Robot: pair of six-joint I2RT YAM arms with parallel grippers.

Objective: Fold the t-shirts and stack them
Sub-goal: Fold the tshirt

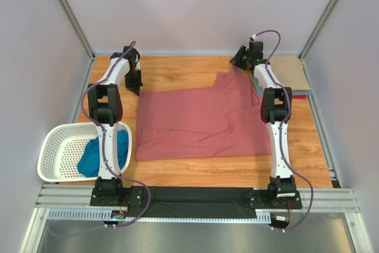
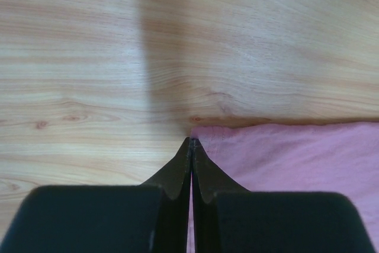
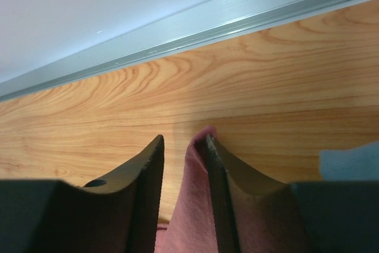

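A large dusty rose-red t-shirt [image 1: 201, 122] lies spread flat on the wooden table. My left gripper [image 1: 135, 90] is at its far left corner. In the left wrist view the left gripper [image 2: 190, 141] is shut, its tips at the edge of the pink cloth [image 2: 284, 158]. My right gripper [image 1: 240, 63] is at the shirt's far right corner. Its fingers stand apart in the right wrist view, and a fold of the shirt [image 3: 192, 205] rises between them against the right finger; the right gripper [image 3: 183, 139] is open. A teal blue t-shirt [image 1: 98, 155] lies in the basket.
The white perforated basket [image 1: 50, 152] sits at the table's left front. A folded tan t-shirt [image 1: 290, 70] lies at the back right on a grey-blue one [image 1: 299, 91], close to the right arm. The back wall and metal rail [image 3: 195, 34] run just beyond the right gripper.
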